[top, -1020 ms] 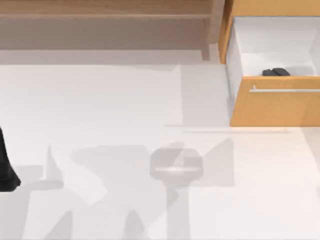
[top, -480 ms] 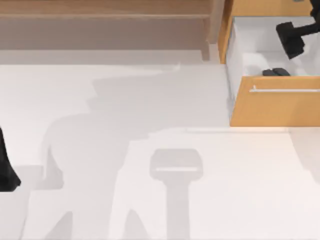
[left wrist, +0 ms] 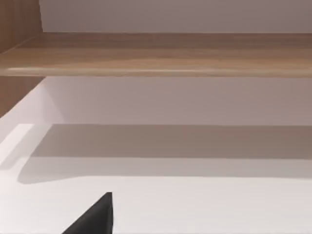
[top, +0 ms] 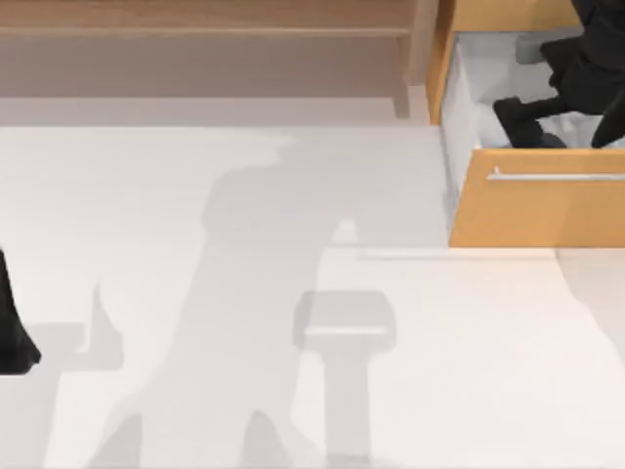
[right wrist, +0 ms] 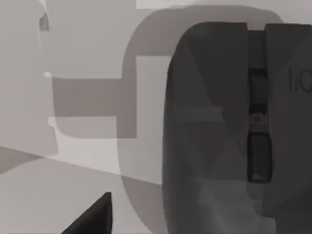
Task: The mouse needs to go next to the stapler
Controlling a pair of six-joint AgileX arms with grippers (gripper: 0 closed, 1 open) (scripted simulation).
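Inside the open drawer (top: 532, 210) at far right, the mouse (right wrist: 234, 131) is largely hidden beneath the right pincer (top: 522, 122), whose finger state cannot be told.

Your right pincer (top: 522, 125) dropped deeper into the drawer (top: 537, 210), now right down over the mouse (right wrist: 229, 131).
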